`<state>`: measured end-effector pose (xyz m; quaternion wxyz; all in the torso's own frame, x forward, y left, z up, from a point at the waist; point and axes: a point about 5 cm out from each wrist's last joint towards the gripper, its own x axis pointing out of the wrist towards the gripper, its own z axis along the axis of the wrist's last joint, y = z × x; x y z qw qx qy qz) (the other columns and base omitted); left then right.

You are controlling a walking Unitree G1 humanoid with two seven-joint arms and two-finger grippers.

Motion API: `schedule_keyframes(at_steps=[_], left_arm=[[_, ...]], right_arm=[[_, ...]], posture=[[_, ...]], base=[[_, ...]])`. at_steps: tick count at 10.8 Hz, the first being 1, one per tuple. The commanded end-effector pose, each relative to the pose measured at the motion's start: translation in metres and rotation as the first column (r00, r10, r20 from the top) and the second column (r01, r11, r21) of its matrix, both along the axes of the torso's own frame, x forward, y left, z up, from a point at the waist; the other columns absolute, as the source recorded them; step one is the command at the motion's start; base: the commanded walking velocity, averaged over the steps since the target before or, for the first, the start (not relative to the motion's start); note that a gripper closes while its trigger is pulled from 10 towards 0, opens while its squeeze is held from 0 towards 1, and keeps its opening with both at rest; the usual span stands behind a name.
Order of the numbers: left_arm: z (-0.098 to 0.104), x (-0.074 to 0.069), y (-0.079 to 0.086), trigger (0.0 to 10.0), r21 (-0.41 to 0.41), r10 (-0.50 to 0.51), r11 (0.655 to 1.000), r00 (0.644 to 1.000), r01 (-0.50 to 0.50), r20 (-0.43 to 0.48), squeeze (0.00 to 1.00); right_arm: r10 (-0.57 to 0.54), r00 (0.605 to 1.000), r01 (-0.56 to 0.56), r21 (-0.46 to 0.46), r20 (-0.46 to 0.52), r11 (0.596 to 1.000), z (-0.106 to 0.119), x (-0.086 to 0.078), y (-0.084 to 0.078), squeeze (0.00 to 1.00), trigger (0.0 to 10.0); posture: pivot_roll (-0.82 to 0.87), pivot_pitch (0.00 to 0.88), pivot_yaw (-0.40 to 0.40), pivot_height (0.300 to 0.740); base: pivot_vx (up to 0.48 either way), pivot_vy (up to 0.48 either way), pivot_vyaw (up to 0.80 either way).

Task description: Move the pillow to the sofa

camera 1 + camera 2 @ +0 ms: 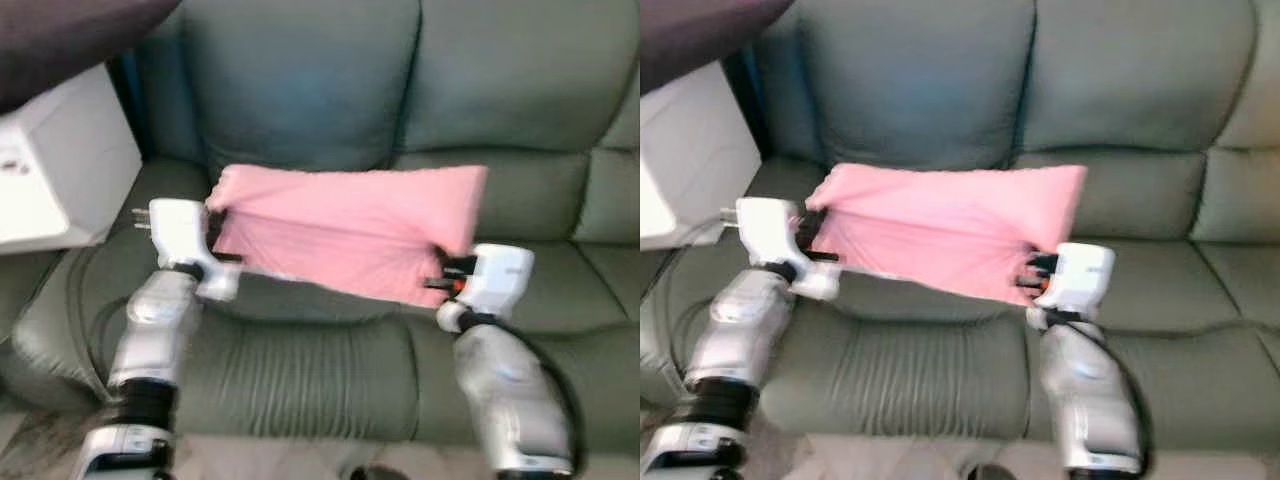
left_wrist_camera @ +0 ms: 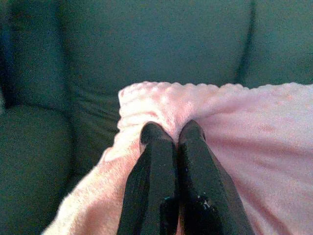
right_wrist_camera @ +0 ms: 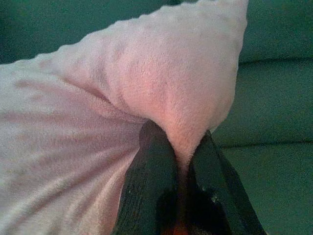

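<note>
A pink fuzzy pillow [image 1: 350,225] hangs stretched between my two grippers, just above the seat of the grey-green sofa [image 1: 300,350]. My left gripper [image 1: 222,238] pinches the pillow's left edge, its black fingers [image 2: 151,171] shut on the fabric. At the pillow's right lower corner, my right gripper [image 1: 445,272] is also shut on it, with cloth bunched between the fingers [image 3: 156,181]. The pillow's top edge [image 1: 950,175] reaches up to the sofa's backrest.
A white box-like object [image 1: 55,165] stands at the sofa's left end, by the armrest. Something dark [image 1: 70,30] overhangs the top left corner. The sofa's seat cushions [image 1: 590,290] stretch off to the right.
</note>
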<state>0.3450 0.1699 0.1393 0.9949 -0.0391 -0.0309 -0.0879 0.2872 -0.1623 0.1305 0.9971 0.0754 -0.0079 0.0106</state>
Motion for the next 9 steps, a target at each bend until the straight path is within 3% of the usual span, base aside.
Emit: schedule_keyframes(at_steps=[1, 6, 7, 9], left_arm=[[0.005, 0.001, 0.014, 10.0, 0.019, 0.065, 0.998, 0.998, -0.065, 0.010, 0.00], [-0.001, 0.003, 0.015, 10.0, 0.038, 0.078, 0.996, 0.997, -0.077, -0.024, 0.00], [-0.007, 0.004, 0.013, 10.0, 0.043, 0.060, 0.997, 0.997, -0.058, -0.055, 0.00], [-0.038, 0.008, 0.011, 10.0, 0.068, -0.011, 0.997, 0.976, 0.026, -0.217, 0.00]], right_arm=[[-0.007, 1.000, 0.007, 0.008, 0.017, 1.000, 0.004, -0.002, 0.000, 0.00, 10.0], [0.017, 1.000, -0.017, 0.020, 0.009, 1.000, 0.003, 0.000, 0.004, 0.00, 10.0], [0.024, 1.000, -0.024, 0.031, 0.003, 0.999, 0.002, 0.002, 0.006, 0.00, 10.0], [0.024, 0.998, -0.020, 0.065, -0.059, 0.998, -0.011, 0.013, 0.003, 0.00, 10.0]], posture=[[-0.13, 0.127, 0.005, 0.740], [-0.13, 0.129, 0.005, 0.740], [-0.12, 0.132, 0.008, 0.740], [-0.12, 0.160, 0.018, 0.740]], base=[[0.000, 0.000, 0.00], [0.000, 0.000, 0.00], [0.000, 0.000, 0.00], [0.000, 0.000, 0.00]])
